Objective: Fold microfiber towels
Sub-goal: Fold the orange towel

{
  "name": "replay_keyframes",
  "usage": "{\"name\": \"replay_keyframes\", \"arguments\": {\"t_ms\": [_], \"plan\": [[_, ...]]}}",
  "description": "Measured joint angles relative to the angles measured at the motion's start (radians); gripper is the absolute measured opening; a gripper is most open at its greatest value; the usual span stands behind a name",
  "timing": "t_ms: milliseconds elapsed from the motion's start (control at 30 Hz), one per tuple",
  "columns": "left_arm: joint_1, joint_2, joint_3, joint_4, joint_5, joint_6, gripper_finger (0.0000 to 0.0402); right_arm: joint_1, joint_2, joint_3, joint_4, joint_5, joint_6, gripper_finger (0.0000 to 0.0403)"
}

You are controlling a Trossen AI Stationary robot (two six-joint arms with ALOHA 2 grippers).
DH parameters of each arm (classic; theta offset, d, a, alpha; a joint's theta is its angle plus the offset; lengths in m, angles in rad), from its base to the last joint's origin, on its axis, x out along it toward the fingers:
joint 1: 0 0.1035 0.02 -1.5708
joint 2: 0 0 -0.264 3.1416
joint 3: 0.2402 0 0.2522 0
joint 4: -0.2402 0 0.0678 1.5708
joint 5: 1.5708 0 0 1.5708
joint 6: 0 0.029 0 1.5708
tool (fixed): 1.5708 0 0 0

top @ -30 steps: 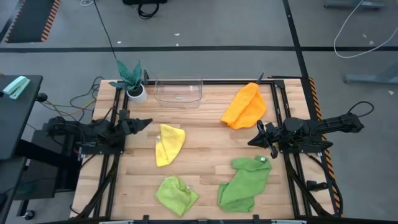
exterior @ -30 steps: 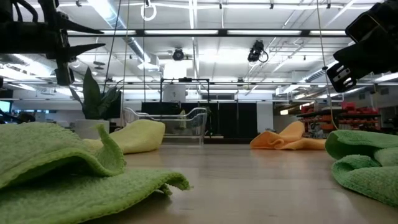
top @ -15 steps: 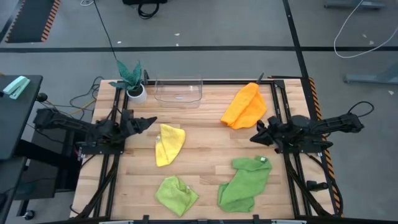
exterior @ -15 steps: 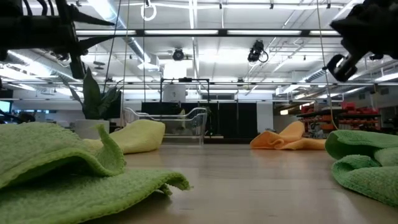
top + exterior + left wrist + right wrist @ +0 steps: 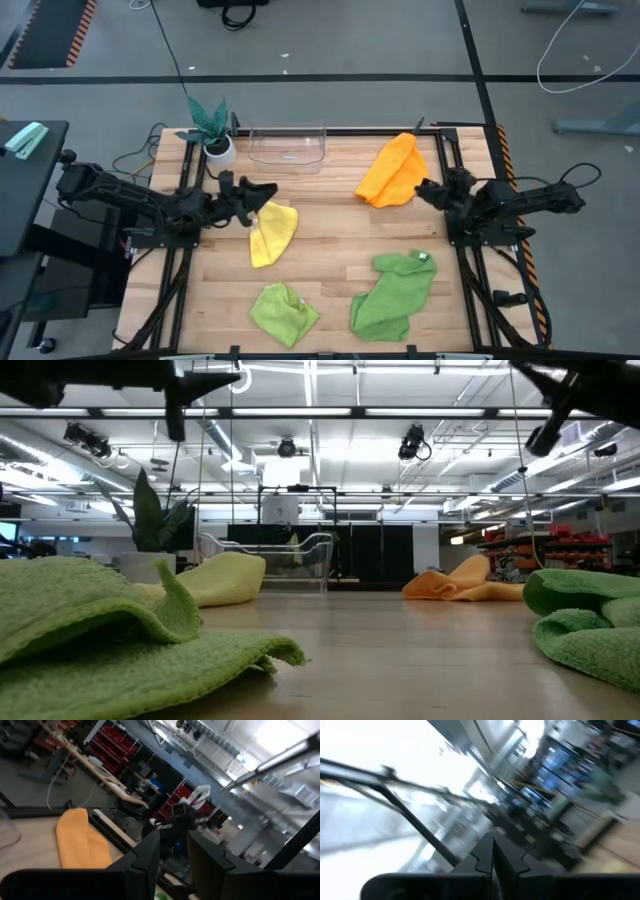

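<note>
Towels, 4, crumpled on wooden table.

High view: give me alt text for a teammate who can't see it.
Seen from above, four crumpled towels lie on a wooden table: orange towel, yellow towel, lime towel, larger green towel. The left tool reaches toward the yellow towel; the right tool sits beside the orange one.

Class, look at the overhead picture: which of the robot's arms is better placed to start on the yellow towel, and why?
The left. Its gripper hangs right at the yellow towel's top edge, while the right gripper sits across the table beside the orange towel.
</note>
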Motion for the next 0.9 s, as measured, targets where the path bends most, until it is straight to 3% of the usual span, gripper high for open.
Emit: {"name": "replay_keyframes", "arguments": {"t_ms": [167, 300, 400, 500, 600, 767, 900], "plan": [[0.007, 0.112, 0.071, 0.001, 0.001, 0.033, 0.0107, 0.0, -0.001, 0.096, 0.141, 0.009, -0.081, 0.0018], [0.024, 0.193, 0.103, -0.002, -0.001, 0.016, 0.0107, 0.0, 0.005, 0.282, 0.003, -0.029, -0.249, 0.0018], [0.028, 0.24, 0.127, -0.001, -0.001, 0.008, 0.0107, 0.0, 0.021, 0.493, -0.388, 0.001, -0.302, 0.0018], [0.028, 0.269, 0.146, 0.002, 0.0, 0.008, 0.0107, 0.0, 0.1, 0.745, -0.907, 0.157, -0.283, 0.0018], [0.027, 0.273, 0.15, -0.001, 0.002, 0.01, 0.0107, 0.0, 0.226, 0.982, -1.305, 0.318, -0.235, 0.0018], [0.027, 0.273, 0.151, -0.004, 0.001, 0.038, 0.0107, 0.0, 0.459, 1.336, -1.759, 0.511, -0.226, 0.0018], [0.027, 0.273, 0.151, -0.016, 0.001, 0.052, 0.0107, 0.0, 0.627, 1.566, -2.058, 0.593, -0.144, 0.0018]]}}
